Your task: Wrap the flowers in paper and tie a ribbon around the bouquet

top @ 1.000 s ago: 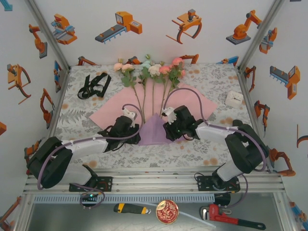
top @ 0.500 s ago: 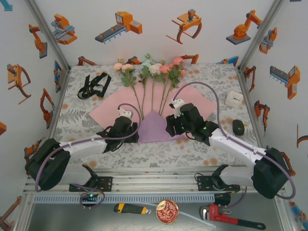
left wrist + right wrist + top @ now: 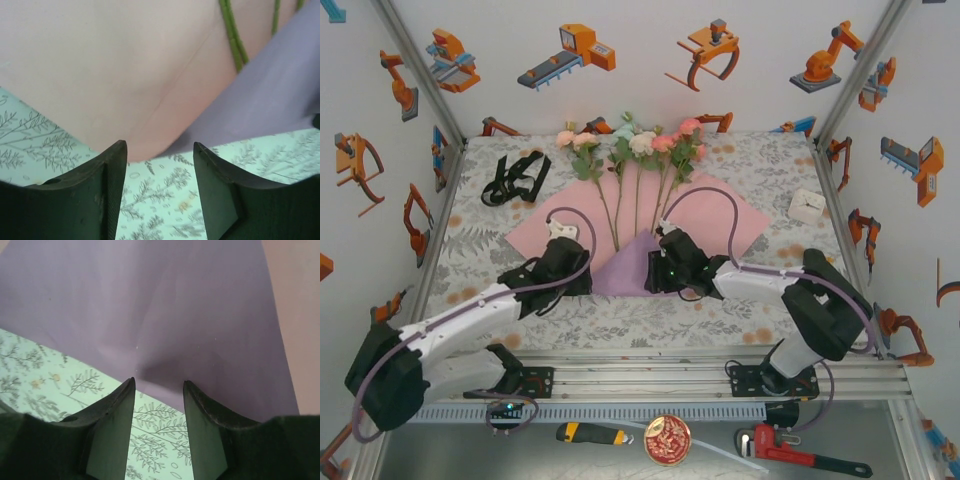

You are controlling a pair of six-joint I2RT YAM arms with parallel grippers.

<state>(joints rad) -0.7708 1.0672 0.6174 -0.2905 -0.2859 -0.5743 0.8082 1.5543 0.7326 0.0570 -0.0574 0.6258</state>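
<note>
Purple fold of the paper (image 3: 632, 268) covers the stem ends of the flowers (image 3: 638, 150), mid-counter (image 3: 480, 250). Left jaws half-parted, empty, just short of the pink edge. Right jaws narrower, empty, at the purple edge. From above, the wrists hide both.

One paper (image 3: 535, 235), one ribbon (image 3: 515, 178), flowers (image 3: 640, 143) with about six blooms; left hand (image 3: 160, 145) plus right hand (image 3: 159, 381), two together; one white box (image 3: 807, 206), one knife (image 3: 595, 433), one tin (image 3: 667, 440), one wrench (image 3: 800, 457).

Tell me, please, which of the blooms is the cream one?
The cream bloom sits near the middle of the row, just right of the pale blue bloom. It is the palest; the other blooms look pink, peach or pale blue.
</note>
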